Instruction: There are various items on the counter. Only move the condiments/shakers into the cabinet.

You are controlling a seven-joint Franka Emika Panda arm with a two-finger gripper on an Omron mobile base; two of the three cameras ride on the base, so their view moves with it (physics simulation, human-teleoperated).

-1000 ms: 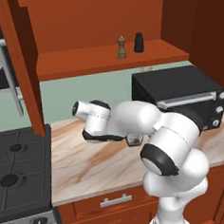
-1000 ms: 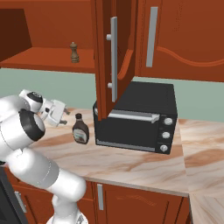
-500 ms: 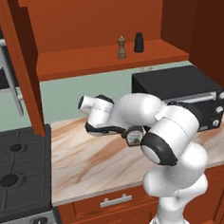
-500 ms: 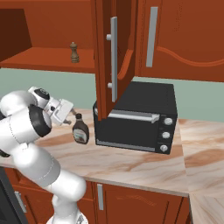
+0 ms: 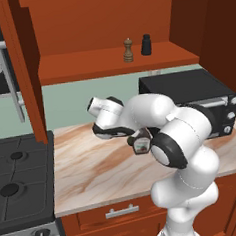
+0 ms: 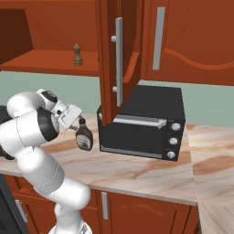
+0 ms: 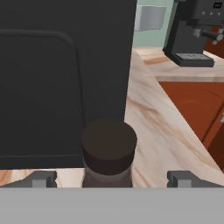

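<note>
The dark brown bottle [image 6: 84, 136] stands on the marble counter [image 5: 94, 172], just left of a black toaster oven. My gripper [image 6: 74, 119] reaches it from the left at cap height. In the hand view the bottle's dark cap [image 7: 109, 146] sits between my two fingertips [image 7: 41, 178], which are spread wide on either side and do not touch it; the gripper [image 7: 111, 179] is open. The tan wooden shaker [image 5: 128, 50] and the black shaker [image 5: 146, 44] stand side by side on the cabinet shelf [image 5: 86, 65]. The green ball is out of view.
The black toaster oven [image 6: 141, 121] stands right behind the bottle. An open cabinet door [image 6: 116, 59] hangs above the oven's left end. A black stove top [image 5: 20, 183] adjoins the counter on the left. A dark coffee machine [image 7: 192, 30] stands farther along the counter.
The arm has shifted slightly, and the hand has closed in on the bottle until its fingers straddle the cap. The bottle and both shakers have stayed put.
</note>
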